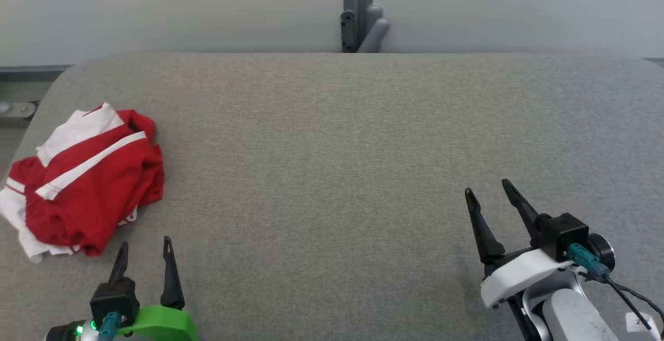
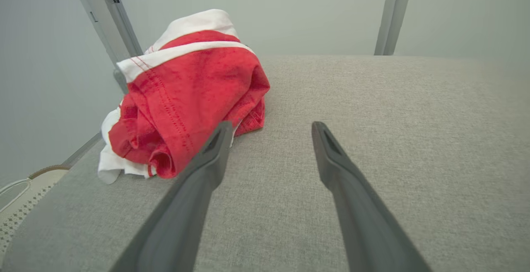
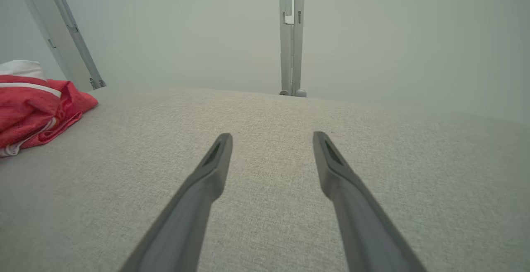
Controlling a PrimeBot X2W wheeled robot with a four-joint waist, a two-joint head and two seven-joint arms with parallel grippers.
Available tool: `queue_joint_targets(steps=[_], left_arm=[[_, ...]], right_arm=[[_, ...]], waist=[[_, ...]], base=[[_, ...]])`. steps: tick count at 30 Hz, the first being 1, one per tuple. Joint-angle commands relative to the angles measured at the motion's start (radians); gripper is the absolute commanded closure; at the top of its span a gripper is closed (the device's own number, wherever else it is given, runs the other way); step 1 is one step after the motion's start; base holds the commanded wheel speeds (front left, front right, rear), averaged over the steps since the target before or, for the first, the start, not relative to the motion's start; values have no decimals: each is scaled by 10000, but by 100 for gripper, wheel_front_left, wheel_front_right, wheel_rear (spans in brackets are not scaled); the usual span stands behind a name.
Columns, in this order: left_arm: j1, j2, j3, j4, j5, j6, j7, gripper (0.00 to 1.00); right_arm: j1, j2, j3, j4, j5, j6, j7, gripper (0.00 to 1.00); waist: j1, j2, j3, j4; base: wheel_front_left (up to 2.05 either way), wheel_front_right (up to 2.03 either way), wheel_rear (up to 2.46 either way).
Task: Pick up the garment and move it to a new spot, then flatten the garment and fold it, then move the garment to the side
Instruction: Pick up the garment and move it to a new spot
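While the garment (image 1: 85,175) lies bunched in a red-and-white heap at the left edge of the worktop (image 1: 332,149), the step in hand is, as I judge it, the first pick-up. Your left gripper (image 1: 145,242) hovers just beside the heap's near side, fingers spread wide and holding nothing. Your right gripper (image 1: 487,187) stands well apart at the lower right, equally wide and empty.

Use the left one, since it is the near one. In the left wrist view the heap sits off to the left of the line between the fingers, so swing that way before you go down, or you will close on bare cloth covering. Aim for the raised red fold in the middle of the heap (not the low white hem at the worktop's edge, which looks likely to slip free). Keep the tips from digging into the covering as you close. Take several layers in one pinch, lift until the trailing cloth hangs clear, and only then carry it toward the open middle.
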Motion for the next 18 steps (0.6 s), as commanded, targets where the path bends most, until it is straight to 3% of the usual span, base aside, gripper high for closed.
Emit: queue_joint_targets(steps=[1, 11, 18], left_arm=[[20, 19, 120, -1, -24, 16, -7, 0], [332, -35, 716, 61, -258, -61, -5, 0], [379, -69, 971, 81, -719, -426, -7, 0]], right_arm=[[-131, -18, 129, 36, 21, 1, -29, 0], [-496, -65, 1291, 322, 299, -1, -29, 0], [-776, -243, 1699, 396, 511, -1, -29, 0]], waist=[[-1, 0, 72, 1095], [-1, 0, 257, 3141], [-1, 0, 560, 3726]], base=[[0, 0, 0], [0, 0, 0], [0, 0, 0]])
